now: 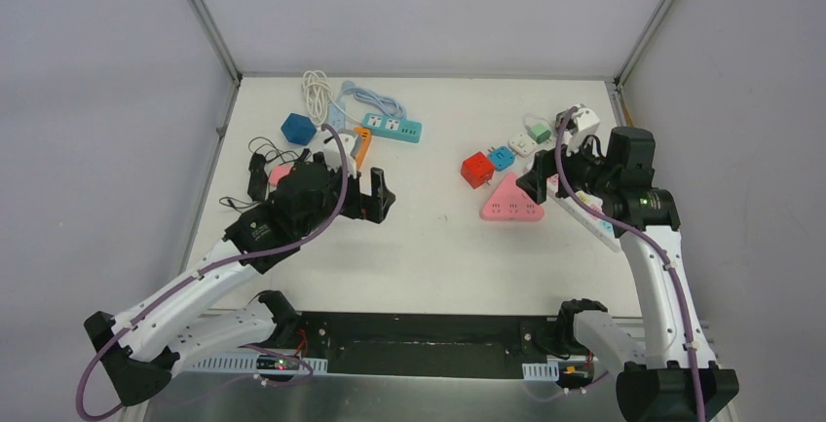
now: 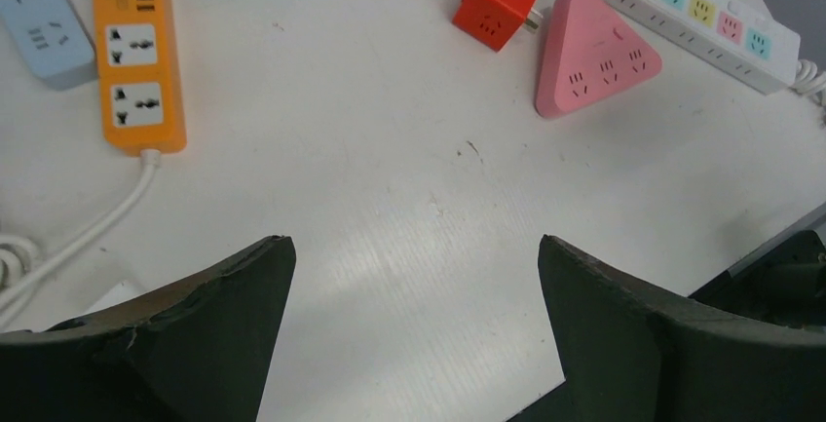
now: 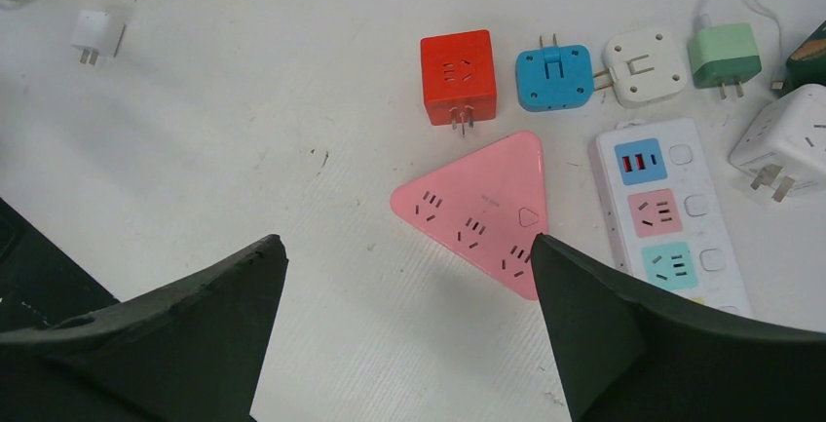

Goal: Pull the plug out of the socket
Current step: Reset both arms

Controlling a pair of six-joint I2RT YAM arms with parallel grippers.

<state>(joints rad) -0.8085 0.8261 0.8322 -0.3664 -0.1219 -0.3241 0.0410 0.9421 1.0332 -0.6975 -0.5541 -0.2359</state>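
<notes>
1. Left gripper (image 2: 414, 271): the matte black fingers are spread wide and nothing is held. It is poised over the white table (image 2: 390, 169).
2. Right gripper (image 3: 404, 266): the fingers are likewise held wide apart and empty, above the pink triangular socket (image 3: 477, 210).
3. Red cube plug (image 3: 458, 76): a glossy plastic block. Its three metal prongs are shown in the right wrist view, pointed towards the pink socket's edge but apart from it.
4. White strip (image 3: 662, 217): pastel outlets are set in a row. It lies just beside the pink socket.
5. Orange strip (image 2: 136, 66): its corded face is shown in the left wrist view; only a corner is seen from the right wrist.
6. Any lettering is too small to be read.
</notes>
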